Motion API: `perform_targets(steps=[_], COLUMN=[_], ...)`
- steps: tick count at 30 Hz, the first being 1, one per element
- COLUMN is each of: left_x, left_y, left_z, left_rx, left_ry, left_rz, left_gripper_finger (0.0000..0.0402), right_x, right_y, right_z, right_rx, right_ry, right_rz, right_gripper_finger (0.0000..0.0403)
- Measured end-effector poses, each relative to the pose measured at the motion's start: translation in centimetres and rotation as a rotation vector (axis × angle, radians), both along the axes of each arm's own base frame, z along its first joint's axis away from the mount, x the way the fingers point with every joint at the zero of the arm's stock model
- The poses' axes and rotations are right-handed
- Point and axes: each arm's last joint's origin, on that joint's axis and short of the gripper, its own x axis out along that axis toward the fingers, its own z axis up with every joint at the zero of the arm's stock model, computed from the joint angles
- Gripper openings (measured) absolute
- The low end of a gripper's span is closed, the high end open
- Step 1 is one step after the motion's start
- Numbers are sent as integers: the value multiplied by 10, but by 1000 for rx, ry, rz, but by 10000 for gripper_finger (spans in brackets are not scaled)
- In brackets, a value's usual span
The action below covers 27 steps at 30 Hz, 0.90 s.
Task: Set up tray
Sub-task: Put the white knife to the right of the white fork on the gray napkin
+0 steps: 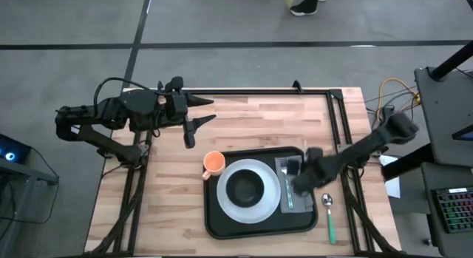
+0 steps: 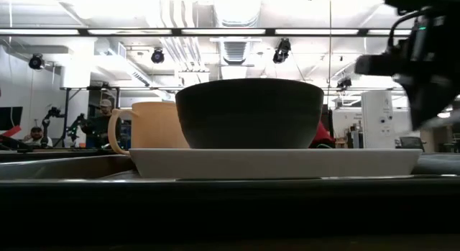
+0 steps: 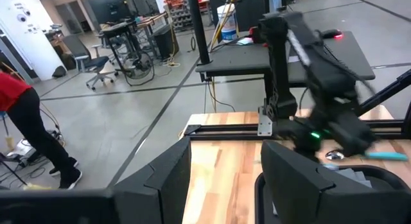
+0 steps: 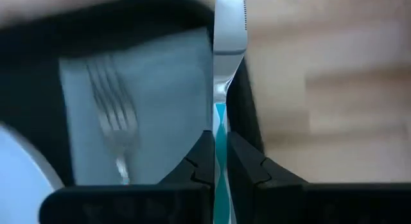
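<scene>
Wooden table: tray under right claw.

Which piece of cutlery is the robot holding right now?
The teal-handled knife, pinched in the right end effector at the tray's right edge. The fork lies free on the grey napkin; the spoon lies on the table.

The surface is pale wood in butcher-block strips, matt, framed by black metal rails. At lower centre of the high view, the tray looks like matt black plastic. On it, a smooth glossy white plate carries a dark matt bowl. The grey napkin is soft cloth — a shiny metal fork lies on it. The knife has a polished metal blade and a teal plastic handle.
</scene>
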Motion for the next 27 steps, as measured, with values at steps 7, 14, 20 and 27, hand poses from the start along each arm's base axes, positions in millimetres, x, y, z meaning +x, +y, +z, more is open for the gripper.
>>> perform_targets(steps=[7, 14, 20, 27], left_x=[0, 0, 0, -1], left_y=[0, 0, 0, 0], left_z=[0, 0, -1, -4], left_rx=[11, 25, 24, 29], left_ry=[3, 9, 20, 53], left_rz=[-1, -4, -26, -30], left_gripper_finger=[170, 170, 170, 170], right_x=[42, 61, 62, 57], right_y=[43, 58, 60, 62], right_z=[-16, -34, -37, -42], right_rx=[9, -27, -20, -8], right_ry=[66, 113, 101, 119], right_rz=[52, 76, 80, 81], right_gripper_finger=[9, 9, 9, 9])
